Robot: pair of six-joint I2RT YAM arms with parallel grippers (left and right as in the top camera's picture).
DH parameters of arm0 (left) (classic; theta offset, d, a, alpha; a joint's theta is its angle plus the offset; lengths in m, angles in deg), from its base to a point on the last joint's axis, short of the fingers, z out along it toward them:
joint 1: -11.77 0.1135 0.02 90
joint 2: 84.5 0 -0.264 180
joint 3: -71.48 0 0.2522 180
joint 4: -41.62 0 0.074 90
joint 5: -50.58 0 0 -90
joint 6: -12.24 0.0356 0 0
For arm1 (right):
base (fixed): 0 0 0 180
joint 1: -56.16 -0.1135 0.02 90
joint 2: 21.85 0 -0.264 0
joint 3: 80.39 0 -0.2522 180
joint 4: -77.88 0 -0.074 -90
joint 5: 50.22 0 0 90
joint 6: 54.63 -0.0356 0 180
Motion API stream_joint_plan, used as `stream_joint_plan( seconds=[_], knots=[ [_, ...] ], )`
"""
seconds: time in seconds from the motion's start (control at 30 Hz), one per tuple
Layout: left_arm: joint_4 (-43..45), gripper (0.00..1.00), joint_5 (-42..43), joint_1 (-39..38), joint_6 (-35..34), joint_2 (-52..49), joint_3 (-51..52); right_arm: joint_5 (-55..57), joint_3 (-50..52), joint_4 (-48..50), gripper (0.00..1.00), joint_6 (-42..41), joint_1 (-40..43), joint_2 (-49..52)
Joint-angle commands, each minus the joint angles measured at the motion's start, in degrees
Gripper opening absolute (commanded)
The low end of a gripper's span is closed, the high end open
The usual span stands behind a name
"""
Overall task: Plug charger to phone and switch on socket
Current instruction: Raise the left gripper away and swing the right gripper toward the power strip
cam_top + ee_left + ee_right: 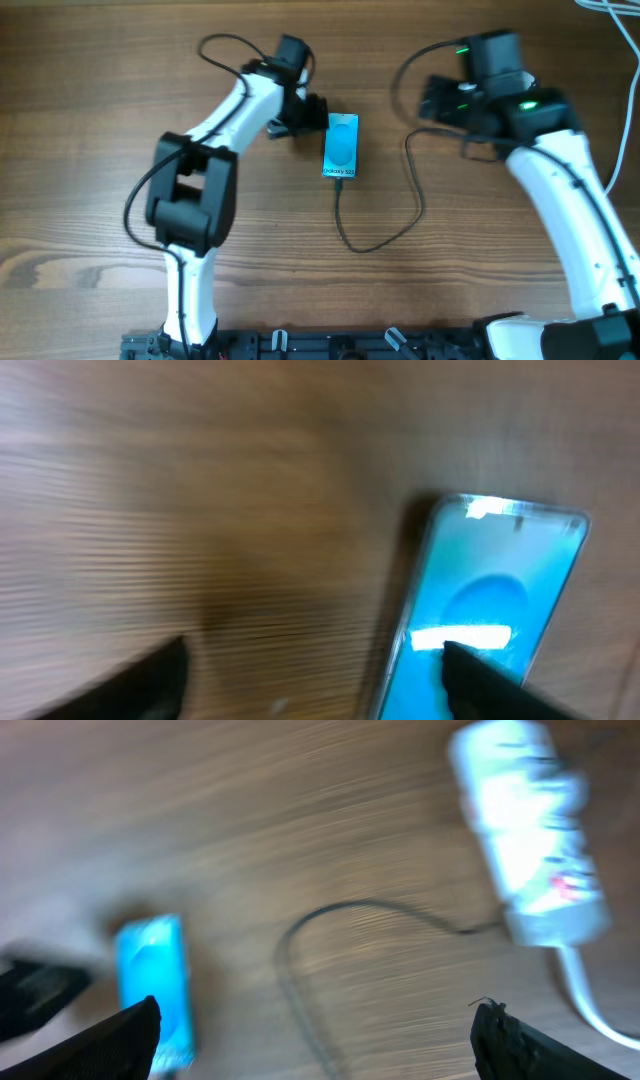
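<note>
The phone (341, 146) lies flat mid-table with its cyan screen up. It also shows in the left wrist view (480, 610) and the right wrist view (155, 980). The thin black charger cable (385, 238) runs from the phone's near end, loops right and goes up under my right arm; it also shows in the right wrist view (300, 935). The white socket (530, 830) with a red mark shows only in the right wrist view. My left gripper (312, 112) (320, 690) is open beside the phone's left edge, with one finger over the screen. My right gripper (438, 100) (315, 1040) is open and empty above the table.
A thick white cord (590, 1000) trails from the socket, and white cord also runs along the right edge of the overhead view (625, 90). The wooden table (100, 150) bears nothing else. Both wrist views are motion-blurred.
</note>
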Motion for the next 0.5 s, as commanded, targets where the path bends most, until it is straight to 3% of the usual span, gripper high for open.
stream_joint_plan(
  seconds=[0.0, 0.27, 0.47],
  knots=[
    [0.6, 1.0, -4.0, 3.9, -0.6, 11.6, -1.4, -0.2, -0.8, -0.4, 1.0, -3.7, 9.7, -0.8],
    [0.1, 1.0, -6.3, 8.6, -0.6, 18.8, -1.4, 8.6, -0.4, 0.8, 1.0, -10.2, 24.6, 2.3],
    [-1.6, 1.0, -6.3, 9.0, -0.6, 18.5, -1.4, 10.3, 1.0, 4.8, 1.0, -9.4, 30.5, 9.2]
  ],
)
